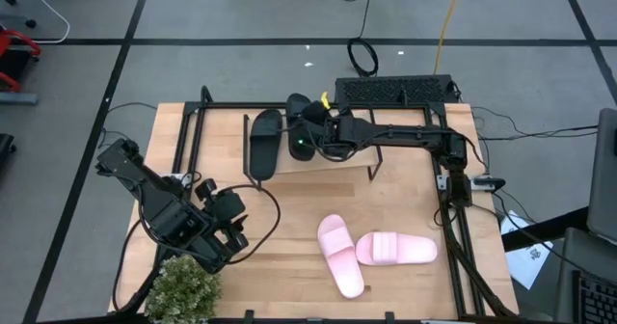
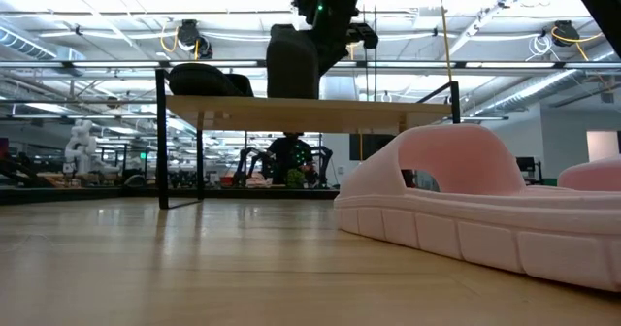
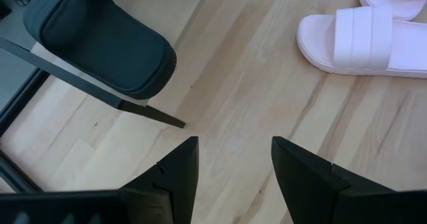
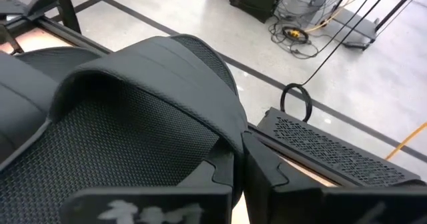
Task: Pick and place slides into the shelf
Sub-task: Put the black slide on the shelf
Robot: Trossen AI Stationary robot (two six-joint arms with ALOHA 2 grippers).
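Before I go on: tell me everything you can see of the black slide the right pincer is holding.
The held black slide is matte, with a wide strap and a mesh-textured footbed in the right wrist view. The right pincer is shut on the strap's edge. In the low view it hangs upright above the shelf, beside the other black slide lying flat on the top. Whether it touches the plank is unclear.

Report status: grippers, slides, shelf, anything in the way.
Right gripper shut on second black slide, held over the shelf. Left gripper open, idle near the plant. First black slide shelved; pink slides on table. No obstruction seen.
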